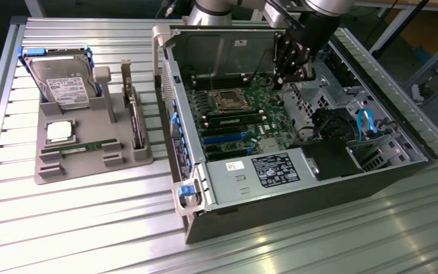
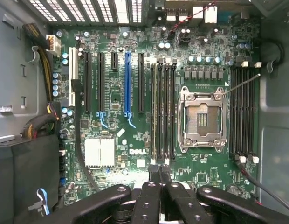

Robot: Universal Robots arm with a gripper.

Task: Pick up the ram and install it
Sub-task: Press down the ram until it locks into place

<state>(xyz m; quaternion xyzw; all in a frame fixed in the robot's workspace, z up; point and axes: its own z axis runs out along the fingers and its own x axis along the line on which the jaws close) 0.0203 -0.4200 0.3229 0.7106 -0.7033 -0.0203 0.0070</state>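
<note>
The end effector [image 2: 159, 179] hangs over the open computer case [image 1: 295, 188], fingers pressed together and holding nothing, just above the memory slots [image 2: 162, 112]. One ram stick [image 1: 82, 148] lies in the grey tray [image 1: 89, 168] on the worktop [image 1: 89, 228], kept ready for picking.

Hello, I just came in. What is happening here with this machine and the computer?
A robot arm holds its black gripper over the open black desktop computer case, above the green motherboard. The jaws are shut, and the wrist view shows nothing between them. A thin green RAM stick lies in the grey parts tray on the slatted metal table, beside the case. In the wrist view, one green stick seems to sit in the memory slots beside the empty silver CPU socket.
</note>
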